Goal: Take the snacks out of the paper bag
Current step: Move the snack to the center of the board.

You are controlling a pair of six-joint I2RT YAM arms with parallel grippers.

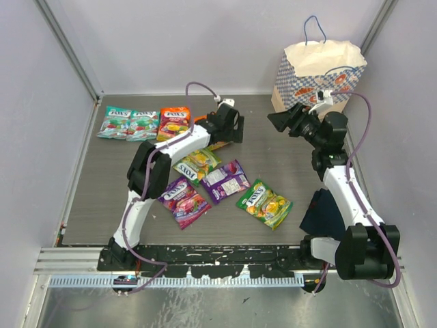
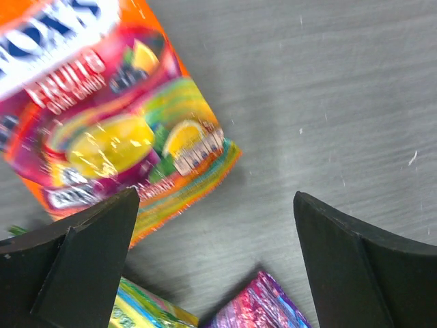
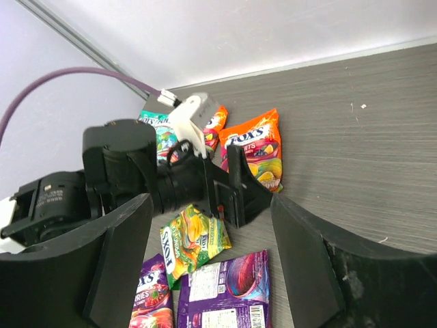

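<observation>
Snacks branded FOX'S are lying scattered across the grey desk, with an orange packet reading "FRUITS". The bag is standing in the far right corner, its inside hidden. The left pincer is hovering over the orange packet's edge, jaws wide apart and empty. The right pincer, also parted, is hanging near the bag. Pale walls are enclosing everything.

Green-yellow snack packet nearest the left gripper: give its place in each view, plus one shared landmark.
Top external: the green-yellow packet lies mid-table, left of centre.
Left wrist: only its corner shows, at the bottom edge, left of centre.
Right wrist: lower centre.
Shared landmark: the purple packet right beside it, seen in all three views.
</observation>
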